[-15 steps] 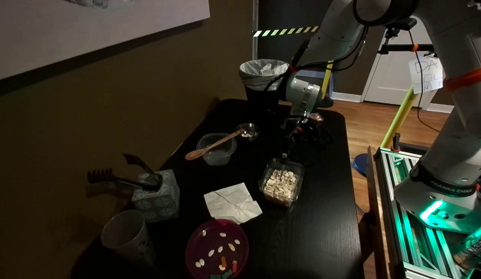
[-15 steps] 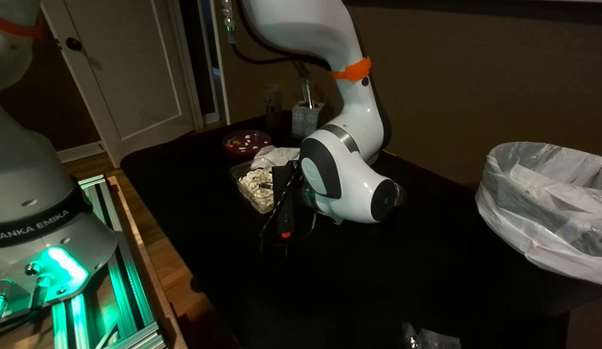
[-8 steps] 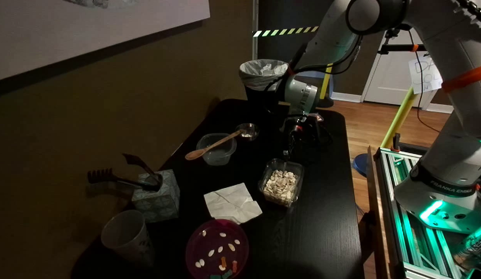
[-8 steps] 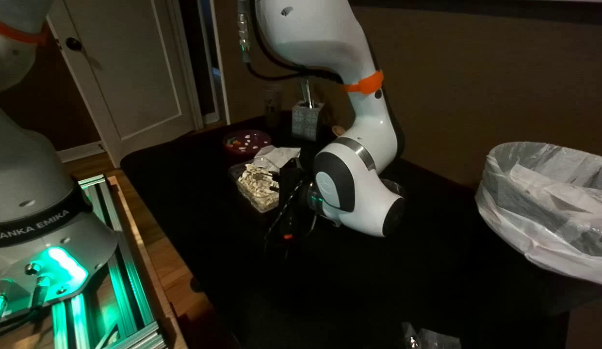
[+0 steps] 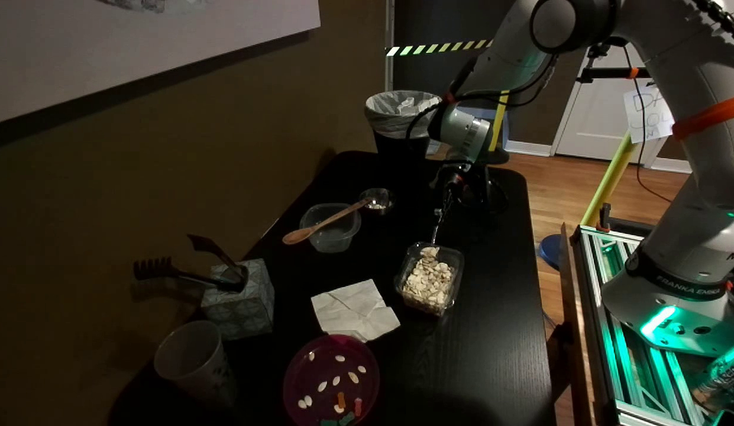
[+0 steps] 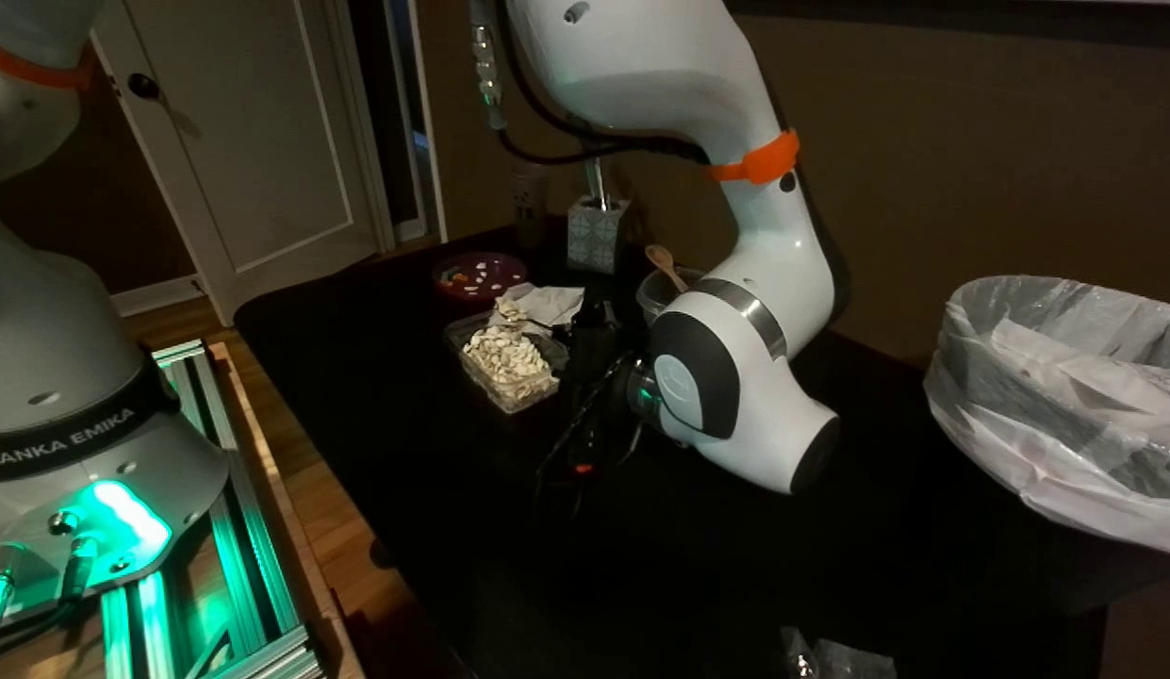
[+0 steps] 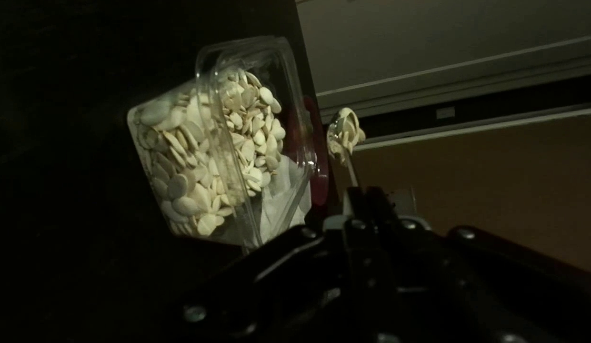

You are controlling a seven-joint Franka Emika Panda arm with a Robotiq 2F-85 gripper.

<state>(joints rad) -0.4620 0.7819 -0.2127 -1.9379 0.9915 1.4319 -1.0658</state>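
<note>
The gripper (image 7: 364, 193) has its two fingers closed on the handle of a metal spoon (image 7: 353, 174), and the spoon's bowl carries a small heap of pumpkin seeds (image 7: 348, 126). In an exterior view the spoon reaches from the far side, and its loaded end appears over the far edge of a clear plastic container (image 5: 455, 279), where the main pile of seeds (image 5: 427, 290) lies. The light is dim, so how high the spoon hangs above this edge I cannot say with certainty.

To the left of the container lies a paper napkin (image 5: 355, 310); nearer, also left, is a purple plate (image 5: 298, 378) with some loose seeds (image 5: 353, 377). On the far left stands a plastic tub (image 5: 337, 242) with a wooden spoon (image 5: 325, 223) laid across it.

What could go wrong, in my judgement: the seeds are heaped rather than level, so a small tilt or a quick jerk may drop some of them on the black table (image 5: 491, 349). If the metal spoon passes too low, it may knock the container's wall. Such a knock could push this light container away, or turn the thin handle between the fingers and empty the load.
</note>
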